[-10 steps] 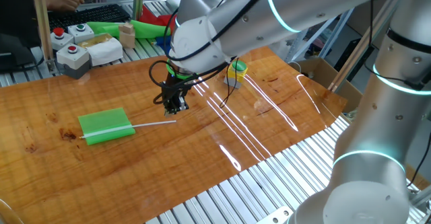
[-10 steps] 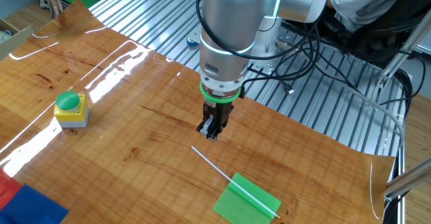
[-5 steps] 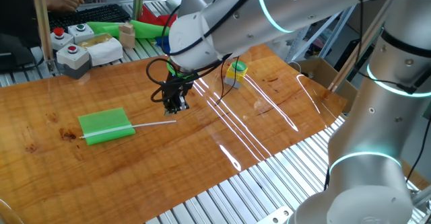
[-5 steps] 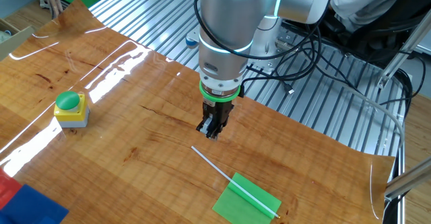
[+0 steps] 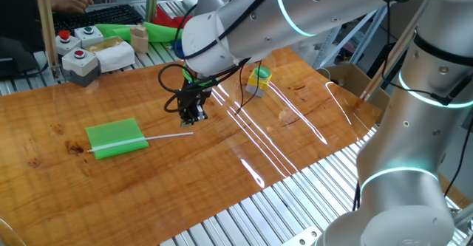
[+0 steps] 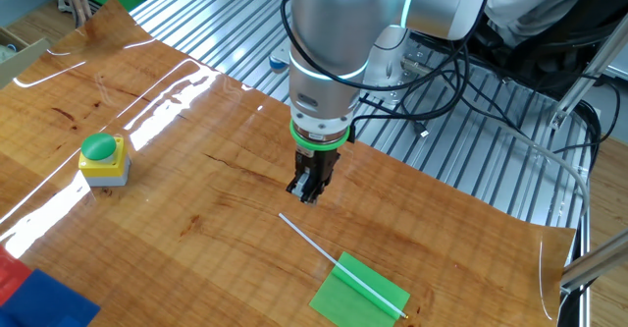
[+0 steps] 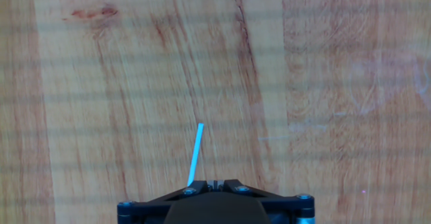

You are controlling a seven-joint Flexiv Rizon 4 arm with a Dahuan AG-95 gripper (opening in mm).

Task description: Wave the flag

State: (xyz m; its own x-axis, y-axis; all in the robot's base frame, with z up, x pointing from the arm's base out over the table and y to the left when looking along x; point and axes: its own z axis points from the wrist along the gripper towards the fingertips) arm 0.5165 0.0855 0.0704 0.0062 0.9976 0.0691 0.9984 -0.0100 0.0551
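The flag lies flat on the wooden table: a bright green sheet (image 5: 116, 137) on a thin white stick (image 5: 167, 136). In the other fixed view the sheet (image 6: 360, 293) is at the bottom, and the stick (image 6: 309, 237) runs up-left from it. My gripper (image 5: 194, 117) points down, a hand's width above the table and just beyond the stick's free end, and touches nothing. It also shows in the other fixed view (image 6: 307, 191). In the hand view its fingertips (image 7: 215, 183) meet, and the stick's end (image 7: 195, 153) lies just ahead of them. The gripper is shut and empty.
A yellow box with a green button (image 5: 259, 80) stands behind the gripper and shows at the left in the other fixed view (image 6: 102, 158). Grey button boxes (image 5: 77, 57) and green cone pieces (image 5: 148, 32) sit at the back. Blue (image 6: 39, 302) and red (image 6: 8, 268) flat pieces lie at one corner.
The arm's upper links have shifted slightly. The gripper and the flag have stayed where they were.
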